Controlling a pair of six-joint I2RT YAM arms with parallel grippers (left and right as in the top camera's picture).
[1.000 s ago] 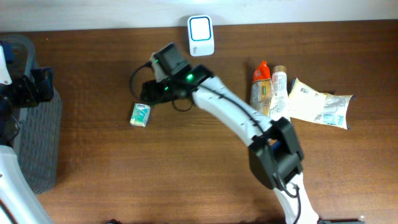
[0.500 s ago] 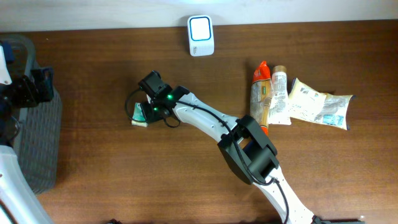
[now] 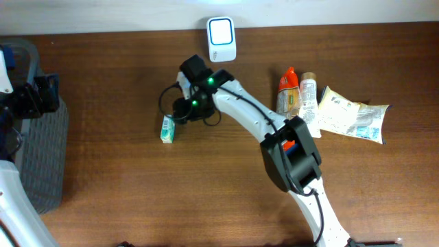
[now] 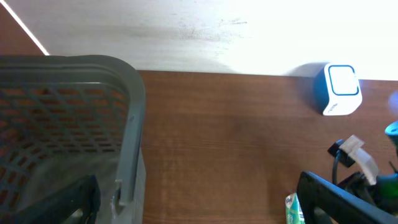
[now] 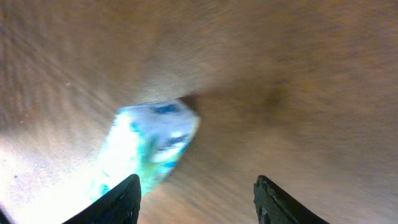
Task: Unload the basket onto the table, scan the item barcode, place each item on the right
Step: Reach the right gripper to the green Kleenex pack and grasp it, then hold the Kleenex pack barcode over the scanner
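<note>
Nearest you, your left gripper [image 4: 196, 190] hangs by the grey mesh basket [image 3: 42, 154] at the table's left edge. Its 2 fingers are spread wide with nothing between them.

Further in, the item to scan, a small green-and-white packet [image 3: 167, 128], lies on the brown wooden table [image 3: 110, 199], left of centre. Your right gripper [image 5: 200, 196] hovers just beside it, jaws parted and empty. In the blurred wrist view the packet sits ahead of the finger [image 5: 121, 200] on the picture's left, not between the 2.

Off to the right, an orange pouch [image 3: 287, 88], a small bottle [image 3: 308, 88] and a white pouch [image 3: 351, 113] lie close together.

Farthest back, against the wall, stands the white barcode scanner [image 3: 221, 39], well apart from the packet.
</note>
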